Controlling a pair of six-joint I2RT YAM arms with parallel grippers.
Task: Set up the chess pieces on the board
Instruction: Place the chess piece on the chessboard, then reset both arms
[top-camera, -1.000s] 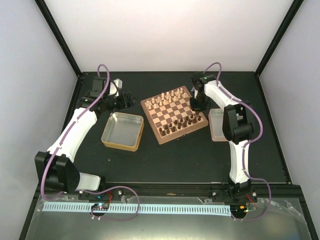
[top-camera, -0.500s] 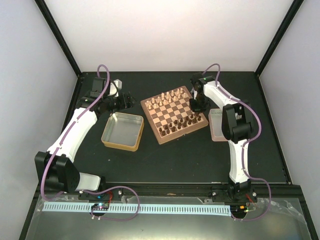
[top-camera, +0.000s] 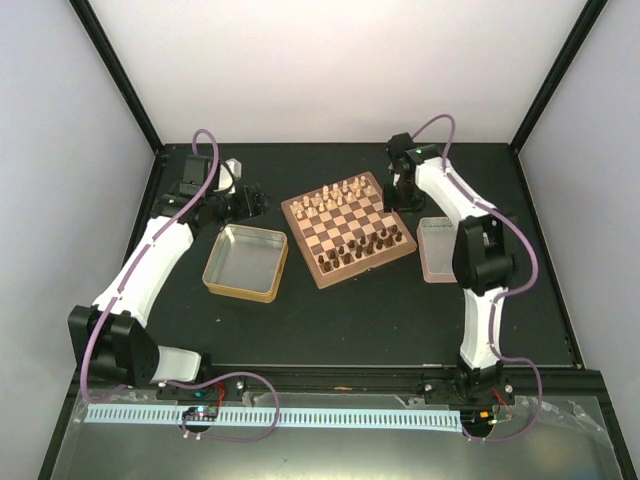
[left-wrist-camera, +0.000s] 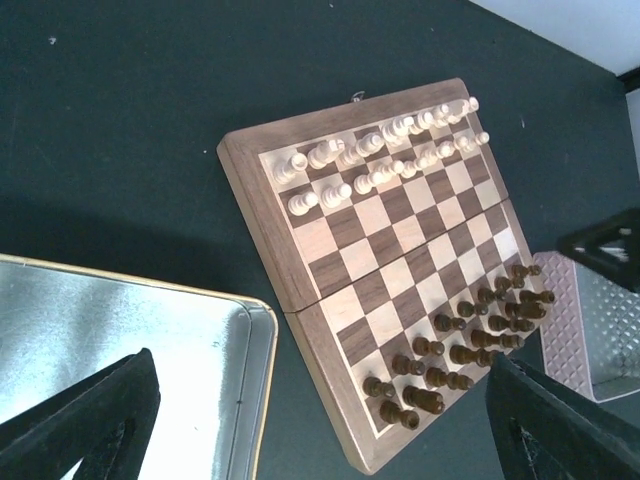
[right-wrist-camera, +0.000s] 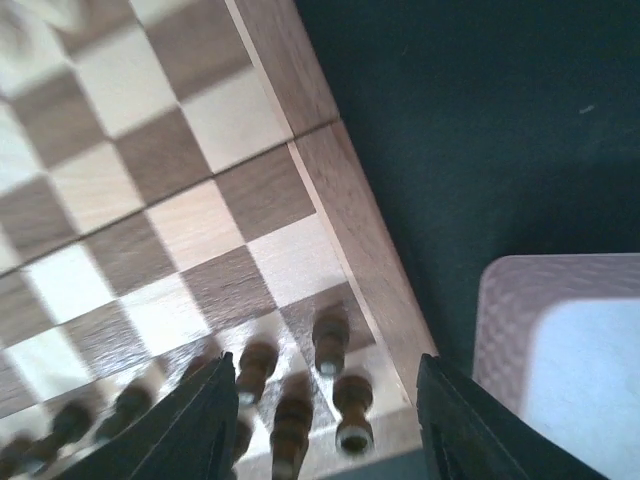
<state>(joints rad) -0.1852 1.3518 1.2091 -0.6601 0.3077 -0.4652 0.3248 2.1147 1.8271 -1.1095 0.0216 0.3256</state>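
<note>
board sat askew on the table. dark chess pieces stood in two rows along its near right edge. left fingers spread wide beside a tin. right fingers spread apart above the corner pieces.

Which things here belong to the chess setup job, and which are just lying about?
Job: dark chess pieces, pale chess pieces standing in two rows, chessboard.
Lying about: gold-rimmed tin, pinkish tin.
</note>
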